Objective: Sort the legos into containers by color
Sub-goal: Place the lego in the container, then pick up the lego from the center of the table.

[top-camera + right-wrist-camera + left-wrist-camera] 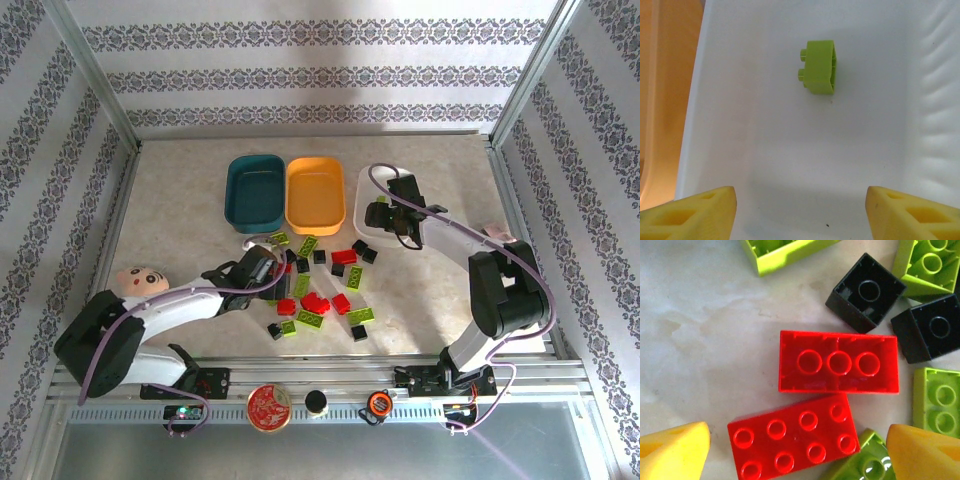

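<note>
Left jaws open over red legos; right jaws open over lime lego in white tray

**Marbled worktop: trays at the back, bricks strewn in front**

The pale, marbled worktop carries three trays side by side toward its far edge. From left to right they are the dark teal tray, the orange tray and the white tray. In front of them the legos lie loose on the surface in red, lime and black. Up close, one red oblong brick lies hollow side up, touching a red studs-up brick. A small doll's head rests near the left edge.
</note>
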`<action>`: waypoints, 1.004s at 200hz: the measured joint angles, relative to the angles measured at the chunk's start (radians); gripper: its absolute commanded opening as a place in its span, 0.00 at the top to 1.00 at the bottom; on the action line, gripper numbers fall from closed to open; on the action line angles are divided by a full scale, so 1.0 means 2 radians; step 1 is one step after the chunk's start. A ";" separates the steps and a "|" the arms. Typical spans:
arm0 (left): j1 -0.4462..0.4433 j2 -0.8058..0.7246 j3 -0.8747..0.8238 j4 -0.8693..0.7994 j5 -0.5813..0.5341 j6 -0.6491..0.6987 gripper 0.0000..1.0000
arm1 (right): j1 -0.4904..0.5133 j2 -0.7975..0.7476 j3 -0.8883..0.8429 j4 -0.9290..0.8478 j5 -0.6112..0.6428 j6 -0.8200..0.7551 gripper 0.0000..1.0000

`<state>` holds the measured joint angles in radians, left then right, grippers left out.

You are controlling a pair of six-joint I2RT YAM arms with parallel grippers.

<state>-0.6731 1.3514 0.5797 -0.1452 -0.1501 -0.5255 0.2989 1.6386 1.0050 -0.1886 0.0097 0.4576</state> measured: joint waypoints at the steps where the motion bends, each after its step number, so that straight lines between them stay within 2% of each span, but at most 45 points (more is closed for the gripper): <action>1: 0.000 0.001 0.001 0.000 -0.001 0.000 0.12 | 0.000 0.000 0.000 0.000 0.000 0.000 0.31; 41: 0.000 0.016 0.007 0.002 -0.021 0.001 0.21 | 0.000 0.000 0.000 0.004 0.000 0.000 0.30; 87: 0.010 0.015 -0.002 0.007 -0.021 -0.005 0.24 | 0.000 -0.003 0.000 0.008 0.000 0.004 0.30; 133: 0.017 0.017 -0.003 0.009 -0.019 -0.012 0.17 | 0.000 -0.004 0.000 0.009 0.000 0.004 0.30; 168: 0.017 0.017 -0.003 0.009 -0.024 -0.017 0.17 | 0.000 -0.004 0.000 0.009 0.000 0.004 0.30; 201: 0.017 -0.017 -0.027 0.000 -0.036 -0.025 0.15 | 0.000 -0.004 0.000 0.009 -0.001 0.004 0.30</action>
<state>-0.6392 1.3167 0.5255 -0.1459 -0.2230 -0.5755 0.2993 1.6310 1.0046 -0.1707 0.0086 0.4648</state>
